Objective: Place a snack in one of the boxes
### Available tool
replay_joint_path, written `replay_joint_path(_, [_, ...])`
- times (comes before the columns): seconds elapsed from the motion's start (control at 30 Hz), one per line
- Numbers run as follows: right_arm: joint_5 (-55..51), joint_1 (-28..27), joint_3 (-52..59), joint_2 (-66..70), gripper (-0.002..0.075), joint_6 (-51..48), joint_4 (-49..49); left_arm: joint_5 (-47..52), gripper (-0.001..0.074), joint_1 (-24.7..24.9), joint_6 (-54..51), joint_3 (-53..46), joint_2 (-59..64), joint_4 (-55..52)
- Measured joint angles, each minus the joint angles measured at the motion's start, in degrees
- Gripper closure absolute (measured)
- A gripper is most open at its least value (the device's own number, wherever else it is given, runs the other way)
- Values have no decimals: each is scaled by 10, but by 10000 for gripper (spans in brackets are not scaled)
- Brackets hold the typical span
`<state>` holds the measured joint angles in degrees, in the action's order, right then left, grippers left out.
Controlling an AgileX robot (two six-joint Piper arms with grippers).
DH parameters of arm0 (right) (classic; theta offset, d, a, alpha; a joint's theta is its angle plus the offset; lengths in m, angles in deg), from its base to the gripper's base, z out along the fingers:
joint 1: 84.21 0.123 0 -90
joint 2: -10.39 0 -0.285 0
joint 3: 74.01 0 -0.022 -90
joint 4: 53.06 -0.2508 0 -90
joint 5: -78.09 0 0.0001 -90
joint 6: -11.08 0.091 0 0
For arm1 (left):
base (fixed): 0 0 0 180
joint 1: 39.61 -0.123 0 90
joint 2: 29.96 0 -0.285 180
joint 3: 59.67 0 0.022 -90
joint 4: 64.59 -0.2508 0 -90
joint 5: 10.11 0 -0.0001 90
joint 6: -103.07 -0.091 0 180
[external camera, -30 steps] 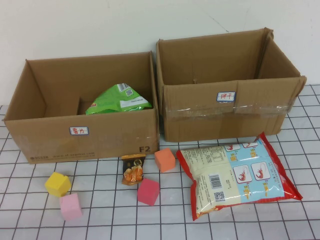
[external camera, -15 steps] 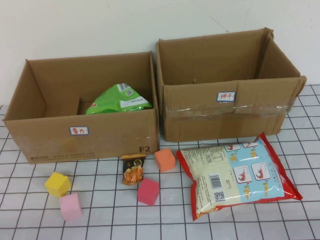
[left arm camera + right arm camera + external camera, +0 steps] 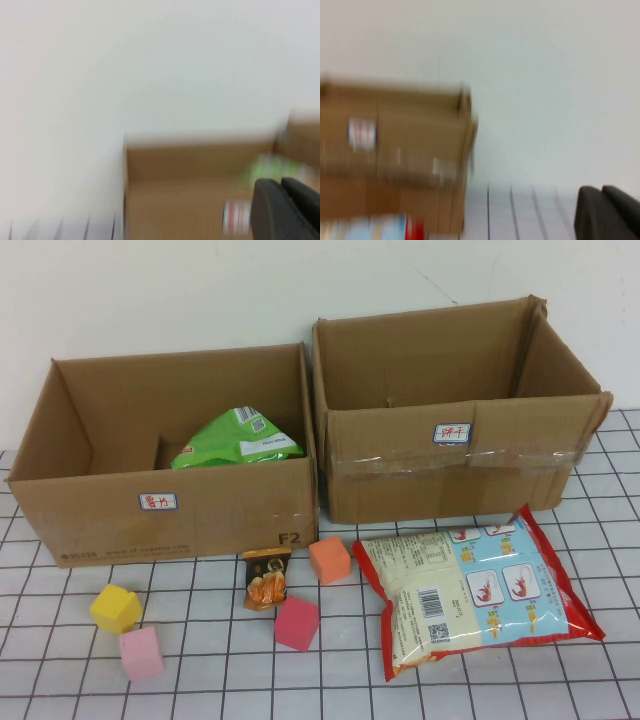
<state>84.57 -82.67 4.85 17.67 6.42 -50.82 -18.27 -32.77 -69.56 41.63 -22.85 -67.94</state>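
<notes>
High view, shrimp snack bag (image 3: pixel 475 590) beside right box (image 3: pixel 455 465), left hand (image 3: pixel 287 210), right hand (image 3: pixel 607 212), both empty.

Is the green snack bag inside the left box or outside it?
Inside: the green bag shows behind the left box front wall.

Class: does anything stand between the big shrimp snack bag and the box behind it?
Nothing visible does. The shrimp snack bag lies flat right before the right box, whose top is open. The foam cubes lie further left. The left claw and right claw show only at their wrist views' edges, away from the table.
</notes>
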Motion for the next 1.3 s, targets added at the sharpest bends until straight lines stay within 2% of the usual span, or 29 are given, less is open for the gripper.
replay_joint_path(0.2, [191,0,0,0,725,1,0,-189,736,0,0,0,0,-2])
replay_joint_path(0.3, [246,0,0,0,725,1,-3,-256,736,0,0,0,0,-3])
replay_joint_path(0.43, [259,0,0,0,725,-3,-31,-315,736,0,0,0,0,-4])
replay_joint_path(0.57, [251,0,-2,0,725,-6,-46,-330,736,0,3,0,0,-4])
replay_joint_path(0.63, [207,0,-17,0,725,-7,-36,-332,736,0,22,0,0,-7])
replay_joint_path(0.67, [131,0,-51,0,725,-8,-12,-328,736,0,38,0,-1,1])
replay_joint_path(0.73, [39,0,-91,0,725,-9,2,-268,736,0,47,9,-2,18])
replay_joint_path(0.9, [-197,0,-190,29,725,-10,13,90,736,0,61,132,10,33])
replay_joint_path(1.0, [-299,0,-212,121,725,-43,14,308,736,0,61,219,89,33])
replay_joint_path(1.03, [-315,0,-213,151,725,-58,14,345,736,0,61,231,115,33])
replay_joint_path(1.17, [-334,0,-213,254,725,-107,9,377,736,0,64,237,210,57])
replay_joint_path(1.3, [-318,0,-213,330,725,-139,-34,313,736,1,83,222,302,130])
